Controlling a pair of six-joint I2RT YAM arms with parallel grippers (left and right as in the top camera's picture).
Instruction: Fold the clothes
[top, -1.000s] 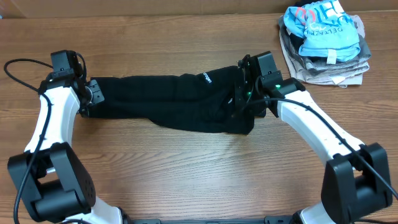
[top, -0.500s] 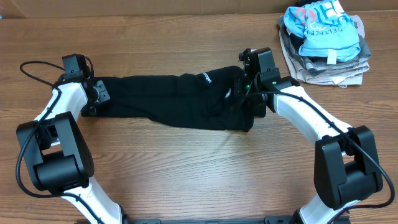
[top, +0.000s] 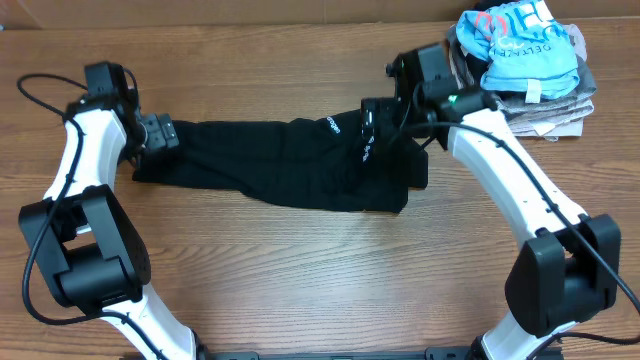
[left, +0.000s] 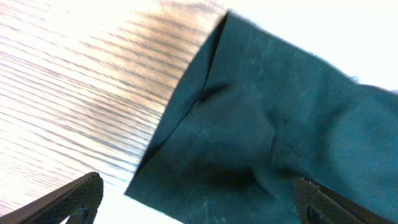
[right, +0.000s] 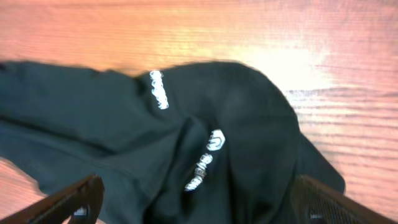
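The clothes (top: 270, 165) are one long black garment, lying bunched across the middle of the table with a small white print (top: 334, 127) near its right end. My left gripper (top: 163, 133) hovers open over the garment's left end. In the left wrist view the fabric's corner (left: 205, 143) lies flat on the wood between my spread fingers (left: 78, 196), untouched. My right gripper (top: 375, 125) stands open above the right end. The right wrist view shows the white print (right: 205, 158) on loose folds below the open gripper (right: 199, 208).
A pile of folded garments sits at the back right corner, a light-blue printed shirt (top: 525, 50) on top of grey and beige ones (top: 535, 115). A black cable (top: 40, 85) loops beside the left arm. Bare wood table (top: 300, 280) lies in front of the garment.
Both grippers have opened and let go of the black garment, which now lies on the table. The right arm has lifted and moved toward the back.
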